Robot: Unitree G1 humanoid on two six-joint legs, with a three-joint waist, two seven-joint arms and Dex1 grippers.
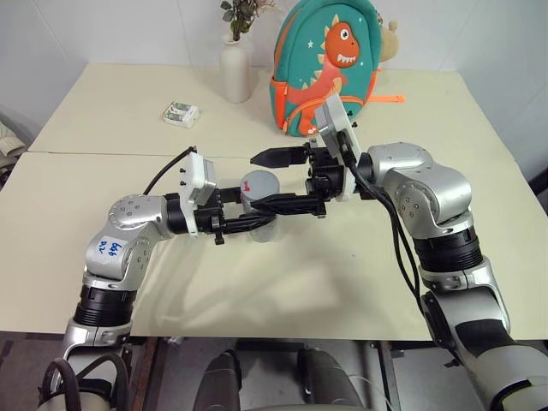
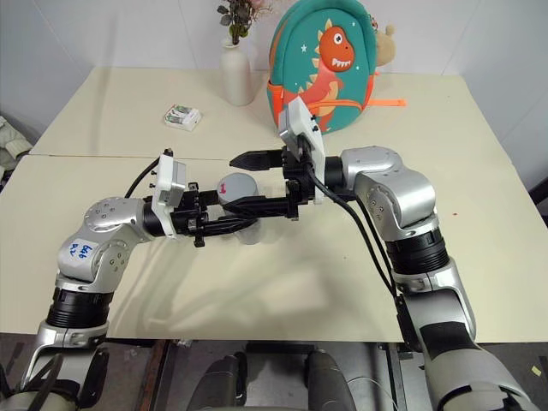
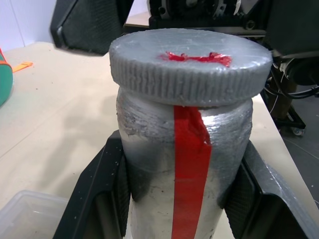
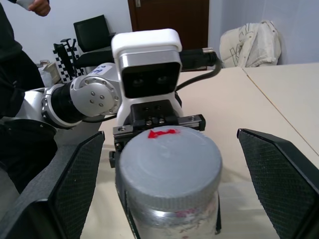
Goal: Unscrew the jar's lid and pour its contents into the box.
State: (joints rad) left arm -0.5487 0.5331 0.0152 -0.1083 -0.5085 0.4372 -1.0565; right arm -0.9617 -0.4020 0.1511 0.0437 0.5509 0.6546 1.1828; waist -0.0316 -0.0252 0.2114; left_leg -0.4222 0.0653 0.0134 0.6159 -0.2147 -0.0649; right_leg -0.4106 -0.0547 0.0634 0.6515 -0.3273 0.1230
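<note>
Now | left tool pinching jar (lid on) | right tool spread around lid

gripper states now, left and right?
Left gripper: shut on the jar.
Right gripper: open, fingers either side of the lid, not touching.
</note>
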